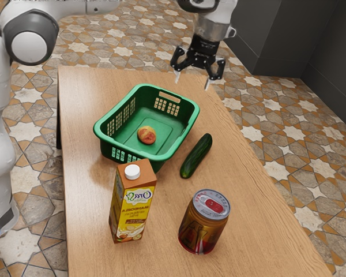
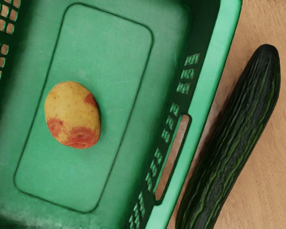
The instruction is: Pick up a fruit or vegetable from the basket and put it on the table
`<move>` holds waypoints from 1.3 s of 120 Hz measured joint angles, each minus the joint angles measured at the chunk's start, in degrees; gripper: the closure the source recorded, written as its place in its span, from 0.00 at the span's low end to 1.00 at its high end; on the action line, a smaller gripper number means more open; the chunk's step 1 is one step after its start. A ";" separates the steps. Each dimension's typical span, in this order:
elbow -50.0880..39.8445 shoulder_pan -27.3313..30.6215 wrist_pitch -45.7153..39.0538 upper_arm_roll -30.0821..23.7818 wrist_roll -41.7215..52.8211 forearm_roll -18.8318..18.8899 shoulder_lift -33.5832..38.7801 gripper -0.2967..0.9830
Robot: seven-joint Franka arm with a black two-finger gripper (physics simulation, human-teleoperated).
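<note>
Saw the claw (image 1: 192, 81) spread and empty, upper right of the exterior view. Found the yellow-red fruit (image 1: 146, 135) inside the green basket (image 1: 187, 112), lower than the claw and toward the exterior view's left. Likely needed a reach that way, then down.

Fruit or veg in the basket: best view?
Wrist view: the fruit or veg is large and whole, red patches distinct on yellow skin. The exterior view also shows it whole, but smaller, inside the basket.
</note>
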State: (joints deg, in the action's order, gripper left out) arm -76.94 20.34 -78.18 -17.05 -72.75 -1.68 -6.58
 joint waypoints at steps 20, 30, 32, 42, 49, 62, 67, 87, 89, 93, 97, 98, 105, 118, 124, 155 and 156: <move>0.07 -1.07 0.82 -0.63 -14.26 1.15 -1.01 0.23; -0.01 -2.54 1.10 -0.63 -18.85 1.79 0.08 0.23; -0.07 -2.57 1.19 -0.53 -19.81 1.89 0.59 0.23; -0.54 -2.17 2.05 -0.21 -24.48 2.29 1.96 0.23; -0.61 -0.95 2.49 0.11 -27.19 2.45 1.44 0.23; -1.17 1.76 2.52 2.45 -31.28 2.54 -1.60 0.23; -5.91 2.43 1.21 3.71 -32.62 2.53 0.71 0.23; -22.58 2.98 -9.16 4.70 -37.14 1.68 7.76 0.23; -24.24 3.07 -10.40 4.70 -37.53 1.38 8.37 0.23; -27.29 3.17 -12.98 4.68 -38.28 0.78 9.38 0.23; -29.44 3.06 -15.49 4.66 -38.98 0.01 9.93 0.23; -29.94 3.02 -16.13 4.63 -39.15 -0.17 10.03 0.23; -33.22 2.36 -20.45 4.48 -40.29 -1.25 10.70 0.23; -37.41 1.31 -26.76 4.41 -42.12 -3.13 12.39 0.23; -38.33 1.54 -28.78 4.46 -42.85 -3.60 13.17 0.23; -46.85 1.87 -33.94 4.62 -45.43 -5.92 21.55 0.23; -47.01 1.92 -34.01 4.64 -45.43 -5.95 21.72 0.23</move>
State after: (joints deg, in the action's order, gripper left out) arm -123.96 22.26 -112.19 -12.41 -118.19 -7.63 15.14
